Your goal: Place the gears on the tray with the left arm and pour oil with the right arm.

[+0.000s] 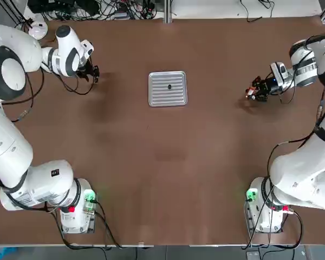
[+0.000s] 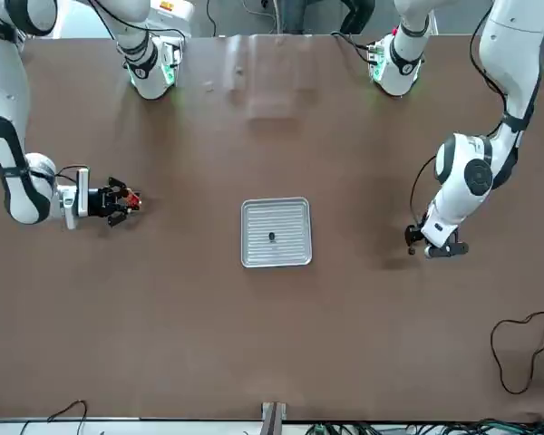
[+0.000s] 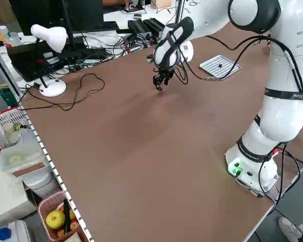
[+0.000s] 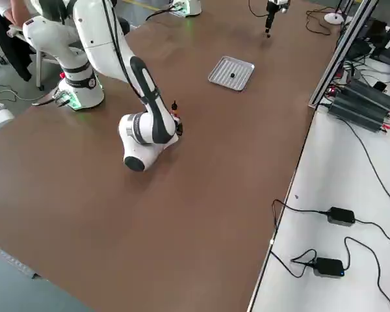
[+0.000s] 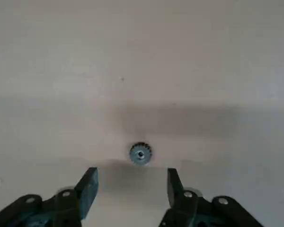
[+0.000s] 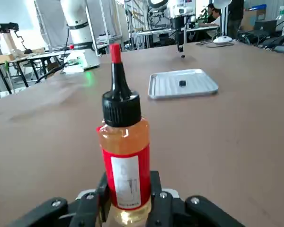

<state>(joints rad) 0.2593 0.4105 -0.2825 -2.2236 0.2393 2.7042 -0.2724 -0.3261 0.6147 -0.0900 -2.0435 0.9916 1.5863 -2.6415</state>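
Top view: the ribbed silver tray (image 1: pixel 168 88) lies alone on the brown counter (image 1: pixel 168 179), one dark gear (image 1: pixel 169 86) resting near its middle. The left hand (image 1: pixel 93 72) hangs at the tray's 9 o'clock, well apart; the right hand (image 1: pixel 255 92) sits at its 3 o'clock, closed on the oil bottle (image 1: pixel 251 92). Open counter surrounds the tray on every side. Cables crowd the far edge.

Front view: the tray's rounded corners and striped surface show plainly, with bare counter between it and each arm.

Left side view: a white desk lamp (image 3: pixel 49 44) and loose black cables (image 3: pixel 81 91) lie beyond the left hand, toward the counter's edge.

Right side view: the right arm (image 4: pixel 140 97) bends low over the counter, and the tray stands clear beyond it.

Left wrist view: the left hand's fingers (image 5: pixel 88 187) stand apart and hold nothing; a second small toothed gear (image 5: pixel 140 153) lies on the counter just ahead of their tips.

Right wrist view: the right hand's fingers clamp the base of the upright bottle, amber-bodied with a red label, black collar and red tip.
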